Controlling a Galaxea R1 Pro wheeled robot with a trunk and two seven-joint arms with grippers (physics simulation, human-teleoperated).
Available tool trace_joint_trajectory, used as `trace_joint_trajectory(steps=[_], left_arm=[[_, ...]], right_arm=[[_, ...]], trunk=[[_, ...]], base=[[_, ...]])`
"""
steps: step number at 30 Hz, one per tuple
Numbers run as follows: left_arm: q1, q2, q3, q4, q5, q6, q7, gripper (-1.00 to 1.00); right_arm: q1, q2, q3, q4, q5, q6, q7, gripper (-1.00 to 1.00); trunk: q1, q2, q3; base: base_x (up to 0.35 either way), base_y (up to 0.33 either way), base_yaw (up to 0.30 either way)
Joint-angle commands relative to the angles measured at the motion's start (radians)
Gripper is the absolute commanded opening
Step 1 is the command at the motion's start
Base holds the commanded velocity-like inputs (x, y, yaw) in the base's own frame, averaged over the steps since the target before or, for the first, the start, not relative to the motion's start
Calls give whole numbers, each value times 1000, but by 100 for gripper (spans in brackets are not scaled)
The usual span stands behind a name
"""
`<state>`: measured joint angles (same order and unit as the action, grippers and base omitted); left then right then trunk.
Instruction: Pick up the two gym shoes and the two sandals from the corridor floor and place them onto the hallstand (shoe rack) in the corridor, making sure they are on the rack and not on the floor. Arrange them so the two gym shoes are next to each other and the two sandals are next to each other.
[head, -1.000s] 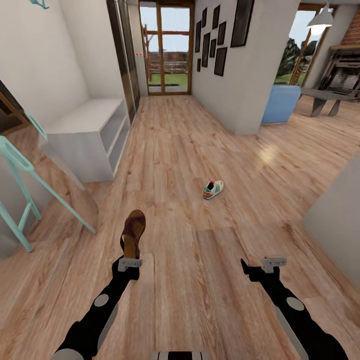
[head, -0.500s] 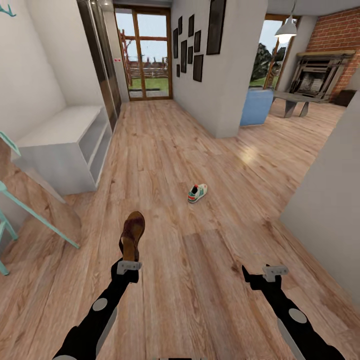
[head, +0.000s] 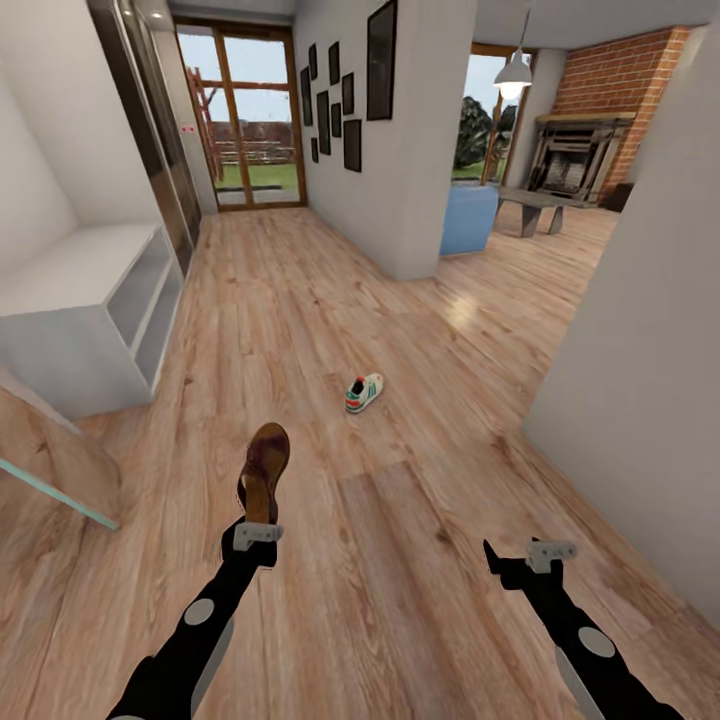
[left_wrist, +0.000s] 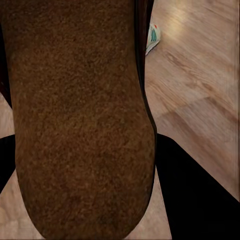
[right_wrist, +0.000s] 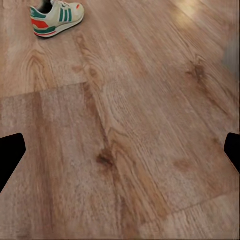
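Left claw (head: 258, 533) gripping sandal (head: 265, 468), toe pointing forward

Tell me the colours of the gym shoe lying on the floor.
The gym shoe is white with green side stripes and red accents; the right wrist view shows it best.

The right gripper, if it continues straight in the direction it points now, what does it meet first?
Probably the bare corridor floor: the right gripper is open and empty, and its wrist view looks down onto planks. The gym shoe lies farther ahead and off to one side, though depth is uncertain.
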<state>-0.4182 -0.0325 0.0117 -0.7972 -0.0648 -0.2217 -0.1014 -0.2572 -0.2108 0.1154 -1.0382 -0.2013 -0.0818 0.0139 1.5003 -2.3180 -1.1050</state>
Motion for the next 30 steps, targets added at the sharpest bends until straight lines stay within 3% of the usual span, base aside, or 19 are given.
trace_joint_trajectory(steps=[1,30], left_arm=[[0,0,2,-3,-9,-2,-1,-100],[2,0,5,-11,-7,1,-1,-100]], right_arm=[[-1,-1,3,1,-10,-5,1,100],[0,-1,3,-4,-12,-3,1,100]], trunk=[[0,0,0],[0,0,35]], base=[[246,70,-234],[284,211,-232]])
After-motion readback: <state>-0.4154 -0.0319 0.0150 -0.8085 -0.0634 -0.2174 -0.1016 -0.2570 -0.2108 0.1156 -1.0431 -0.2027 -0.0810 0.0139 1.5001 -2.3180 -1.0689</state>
